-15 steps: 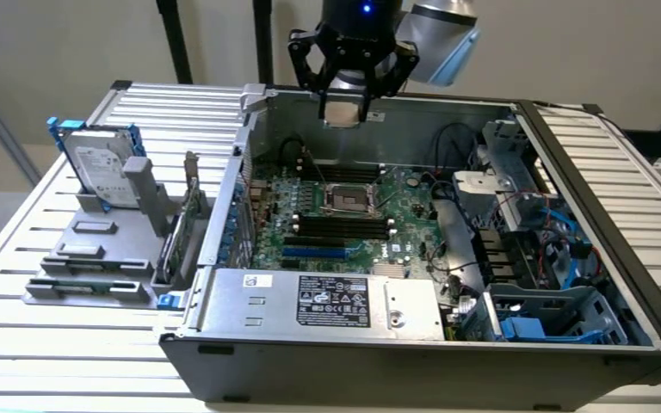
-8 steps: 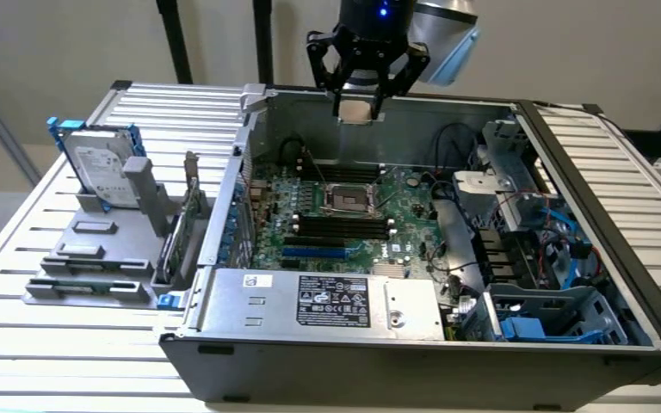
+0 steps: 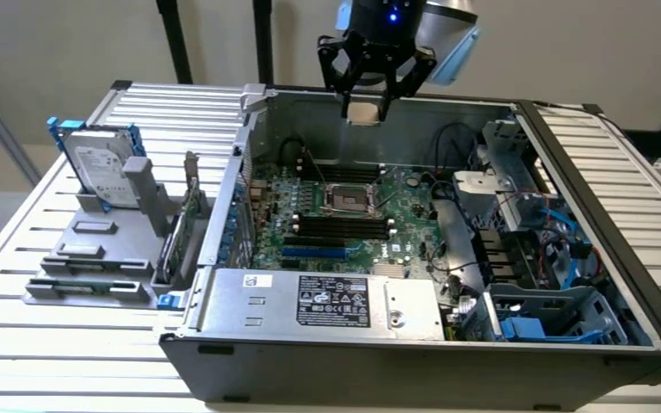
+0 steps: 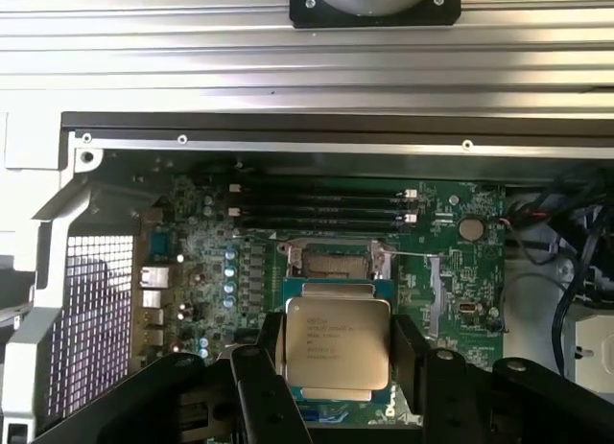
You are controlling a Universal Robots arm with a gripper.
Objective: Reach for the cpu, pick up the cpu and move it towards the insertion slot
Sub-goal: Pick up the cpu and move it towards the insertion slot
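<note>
My gripper point(image 3: 365, 110) hangs high over the open computer case, above its motherboard, shut on the cpu point(image 3: 363, 113). The chip is a small flat square with a silvery top. In the wrist view the cpu point(image 4: 336, 343) sits between the two black fingers point(image 4: 261, 367), its printed metal lid facing the camera. The insertion slot point(image 3: 350, 200) is a square socket with a shiny metal frame and a dark centre on the green motherboard, well below the gripper. In the wrist view the insertion slot point(image 4: 331, 262) shows just beyond the held chip's edge.
Long black memory slots point(image 3: 336, 228) lie beside the socket. A power supply point(image 3: 324, 301) fills the case's front, and cables and blue drive bays point(image 3: 537, 258) crowd the exterior view's right. A hard drive point(image 3: 101, 168) stands on a grey rack outside the case.
</note>
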